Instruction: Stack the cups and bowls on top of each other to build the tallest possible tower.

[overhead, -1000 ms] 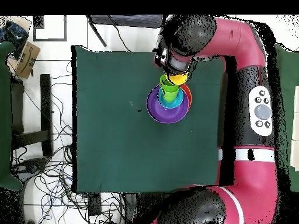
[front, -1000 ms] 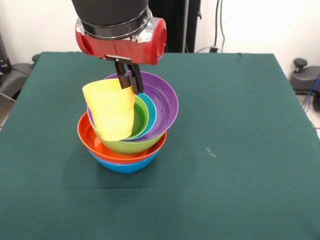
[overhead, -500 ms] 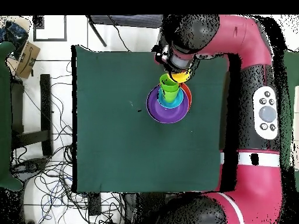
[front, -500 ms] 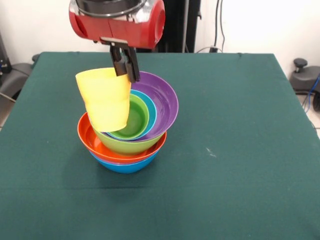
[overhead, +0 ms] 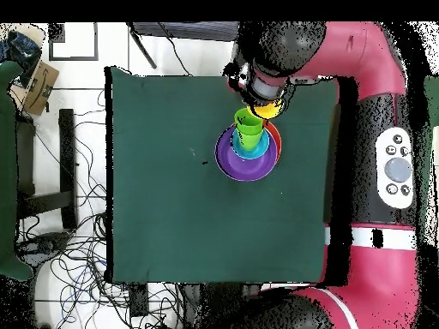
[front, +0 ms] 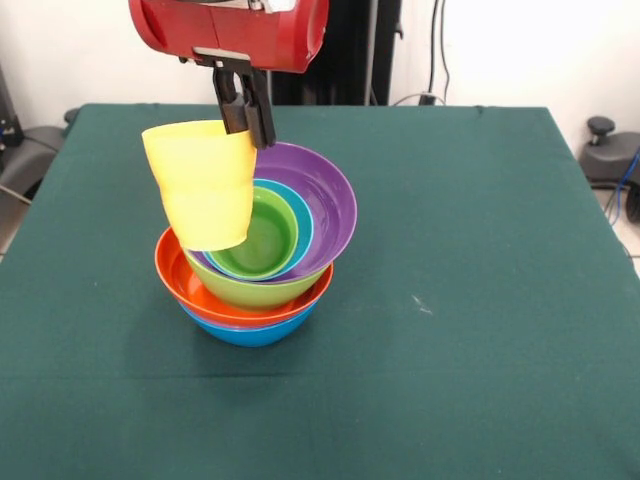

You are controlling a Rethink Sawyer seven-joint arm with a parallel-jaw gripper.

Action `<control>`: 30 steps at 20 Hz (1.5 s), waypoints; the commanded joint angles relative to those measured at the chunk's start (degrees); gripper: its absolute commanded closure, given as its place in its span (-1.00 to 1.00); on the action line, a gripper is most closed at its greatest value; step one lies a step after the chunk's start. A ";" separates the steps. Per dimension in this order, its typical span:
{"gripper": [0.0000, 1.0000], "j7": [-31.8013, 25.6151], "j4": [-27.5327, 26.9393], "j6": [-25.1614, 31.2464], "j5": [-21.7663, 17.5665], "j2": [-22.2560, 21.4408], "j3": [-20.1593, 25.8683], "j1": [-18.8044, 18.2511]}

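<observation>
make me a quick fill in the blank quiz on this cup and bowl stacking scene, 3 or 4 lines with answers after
1. The gripper is shut on the rim of the ____ cup.
2. The lowest bowl of the tower is ____.
3. The purple bowl sits tilted inside the ____ green bowl.
4. The light green cup stands inside the small ____ bowl.

Missing words: yellow; blue; lime; cyan

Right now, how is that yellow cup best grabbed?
By its rim, from above: the yellow cup hangs mouth-up with thin tapered walls, so the tool pinches one side of the lip, as it does now beside the tower.
</observation>
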 commanded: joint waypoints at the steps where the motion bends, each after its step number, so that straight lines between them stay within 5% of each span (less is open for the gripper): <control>1: 1.00 -10.35 6.16 3.18 -1.71 0.63 -2.23 0.74; 19: 1.00 -8.86 2.37 6.85 -1.17 5.47 -1.70 1.83; 30: 1.00 -4.10 7.20 5.68 1.06 4.74 -2.63 2.33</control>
